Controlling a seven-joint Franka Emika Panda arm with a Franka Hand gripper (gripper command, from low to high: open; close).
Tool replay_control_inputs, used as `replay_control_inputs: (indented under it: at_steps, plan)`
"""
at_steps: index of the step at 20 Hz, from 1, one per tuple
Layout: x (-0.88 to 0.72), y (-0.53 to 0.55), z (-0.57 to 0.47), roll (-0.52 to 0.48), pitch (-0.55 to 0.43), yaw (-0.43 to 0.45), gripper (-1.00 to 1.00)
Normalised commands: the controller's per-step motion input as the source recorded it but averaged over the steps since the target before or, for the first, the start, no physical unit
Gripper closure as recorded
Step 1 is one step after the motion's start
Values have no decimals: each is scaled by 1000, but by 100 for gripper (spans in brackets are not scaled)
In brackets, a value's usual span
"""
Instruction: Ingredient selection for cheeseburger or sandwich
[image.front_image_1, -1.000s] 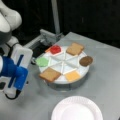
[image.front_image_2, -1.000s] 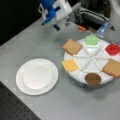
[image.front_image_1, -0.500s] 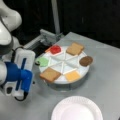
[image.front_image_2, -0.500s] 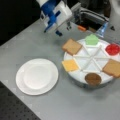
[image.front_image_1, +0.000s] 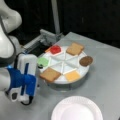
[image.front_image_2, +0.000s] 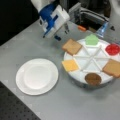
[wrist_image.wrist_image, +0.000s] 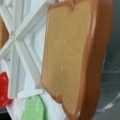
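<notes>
The ingredients lie in a white divided tray (image.front_image_1: 62, 65) (image.front_image_2: 90, 59). They are a toast square (image.front_image_1: 50, 74) (image.front_image_2: 72, 46), a second toast square (image.front_image_1: 75, 48) (image.front_image_2: 112, 68), green lettuce (image.front_image_1: 43, 61) (image.front_image_2: 91, 40), a red tomato (image.front_image_1: 55, 49) (image.front_image_2: 112, 49), yellow cheese (image.front_image_1: 72, 75) (image.front_image_2: 70, 65) and a brown patty (image.front_image_1: 86, 60) (image.front_image_2: 93, 79). My gripper (image.front_image_2: 62, 33) (image.front_image_1: 39, 68) hangs open and holds nothing, just outside the tray rim beside the nearer toast. That toast (wrist_image.wrist_image: 72, 55) fills the wrist view. No sandwich or cheeseburger is in view.
A round white plate (image.front_image_1: 77, 110) (image.front_image_2: 37, 76) lies bare on the grey table beside the tray. A metal rail fixture (image.front_image_1: 46, 38) (image.front_image_2: 91, 15) runs behind the tray, near the lettuce and tomato side.
My gripper has slid across the table toward the tray rim, closing in on the nearer toast. The ingredients and the plate have not moved.
</notes>
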Motion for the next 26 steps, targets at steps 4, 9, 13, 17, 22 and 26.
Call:
replay_control_inputs:
  at_steps: [4, 9, 13, 17, 22, 26]
  plan:
    - [321, -231, -161, 325, -54, 186, -100]
    - [309, -294, -196, 369, -45, 271, -100]
    - [315, -380, -251, 475, -75, 301, -100]
    - [343, -458, -303, 569, -59, 297, -100]
    - [436, -495, -313, 613, -72, 294, -100]
    - [488, -481, -277, 573, -68, 316, -100]
